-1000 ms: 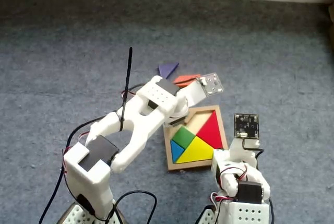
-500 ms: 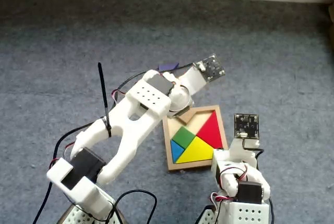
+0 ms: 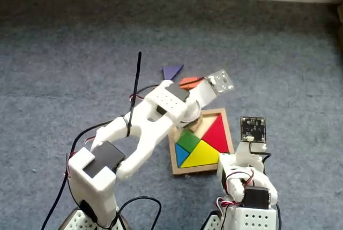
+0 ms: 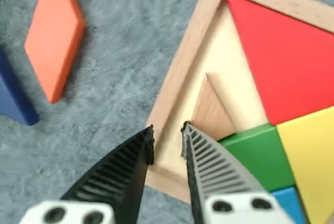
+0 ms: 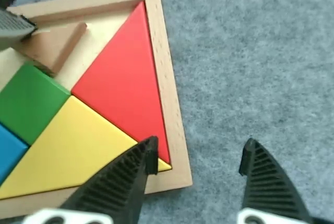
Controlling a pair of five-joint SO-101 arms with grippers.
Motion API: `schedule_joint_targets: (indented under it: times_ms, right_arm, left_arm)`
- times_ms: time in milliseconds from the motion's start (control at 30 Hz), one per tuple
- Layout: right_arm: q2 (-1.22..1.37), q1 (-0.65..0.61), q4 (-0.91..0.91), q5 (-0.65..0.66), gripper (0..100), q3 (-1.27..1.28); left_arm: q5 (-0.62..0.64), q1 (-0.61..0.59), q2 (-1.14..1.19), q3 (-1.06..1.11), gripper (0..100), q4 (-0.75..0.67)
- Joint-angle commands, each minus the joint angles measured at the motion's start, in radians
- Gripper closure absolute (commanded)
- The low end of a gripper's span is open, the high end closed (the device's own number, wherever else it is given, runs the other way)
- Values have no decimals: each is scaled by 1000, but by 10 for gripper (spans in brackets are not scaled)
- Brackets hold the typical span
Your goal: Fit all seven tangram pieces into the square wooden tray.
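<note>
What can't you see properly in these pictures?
- High view: the left arm covers the far left corner of the tray, so you can't tell how the brown triangle sits.
- High view: the orange piece is partly under that arm's wrist.
- Left wrist view: the purple piece is cut off by the edge.
- Right wrist view: the blue piece is cut off by the edge.

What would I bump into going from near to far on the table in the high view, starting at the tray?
wooden tray → orange parallelogram → dark purple triangle
</note>
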Motion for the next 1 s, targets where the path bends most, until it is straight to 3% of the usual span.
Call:
schedule_joint_targets:
  times_ms: [0,200,567,767,967]
  right_arm:
    - [-8,10,7,11,746,104]
    - [-8,10,7,11,746,104]
    - [-8,10,7,11,746,104]
    - [-8,10,7,11,746,104]
    - [-8,10,7,11,746,104]
  left_arm:
    - [12,94,-2,-25,888,63]
    - [52,114,-21,-27,889,80]
    - [77,-113,-246,-28,882,44]
    - [77,-272,-225,-130,817,0]
    - [77,-328,-45,-321,814,5]
